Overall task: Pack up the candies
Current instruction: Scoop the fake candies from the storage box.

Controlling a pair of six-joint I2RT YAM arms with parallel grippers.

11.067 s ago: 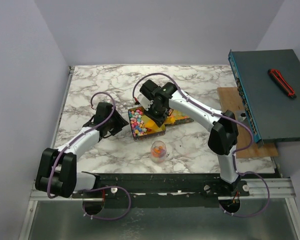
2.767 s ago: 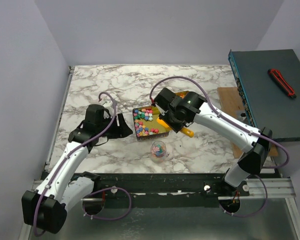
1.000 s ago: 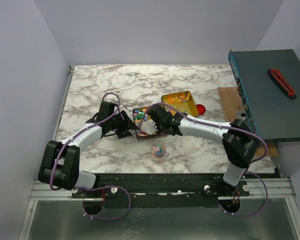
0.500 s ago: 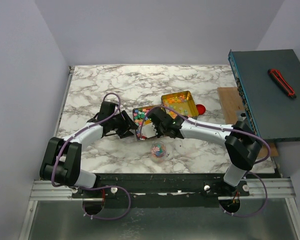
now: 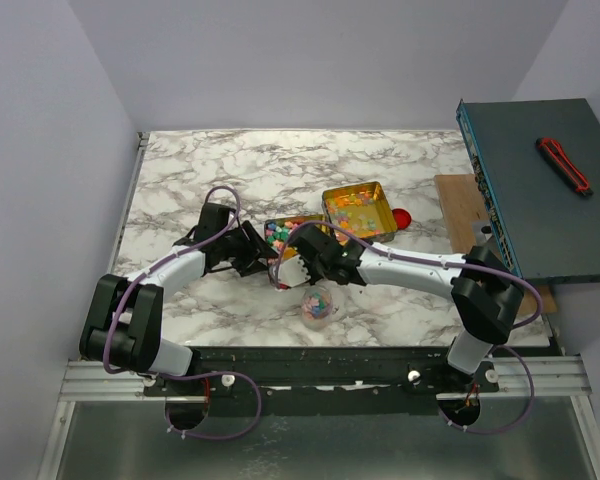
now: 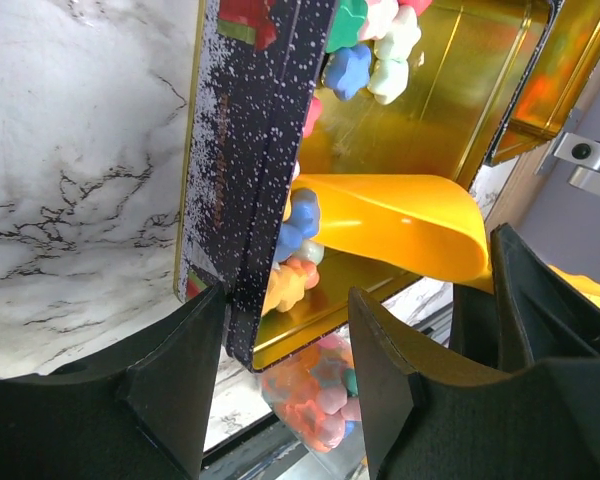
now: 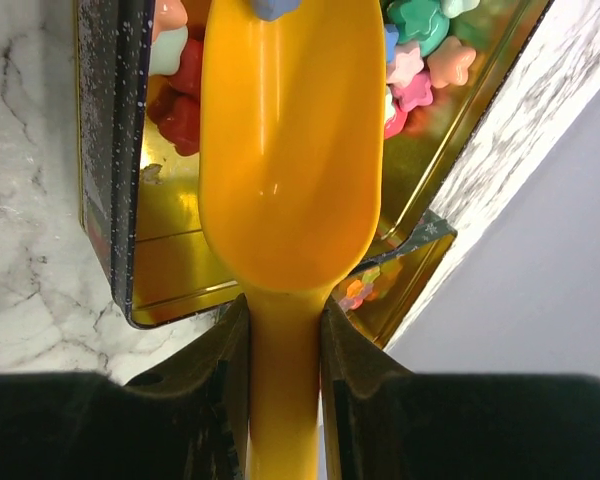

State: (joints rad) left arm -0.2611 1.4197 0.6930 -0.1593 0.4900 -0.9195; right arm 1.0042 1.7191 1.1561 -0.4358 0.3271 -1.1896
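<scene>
step: scooping candies [image 7: 420, 60] heaped in the tin [image 6: 250, 150] | my right claw [image 7: 285, 330] clenched on the scoop [image 7: 290, 150] handle, bowl nearly bare | my left claw [image 6: 290, 300] straddles the tin wall, cannot tell if it pinches | best, I reckon: dig under the heap, lift level, tip over the jar [image 5: 318, 303]

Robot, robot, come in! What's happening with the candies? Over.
Left gripper part open astride tin wall. Right gripper shut on scoop, nearly empty, inside tin. Candies mostly in tin, some in jar.
</scene>
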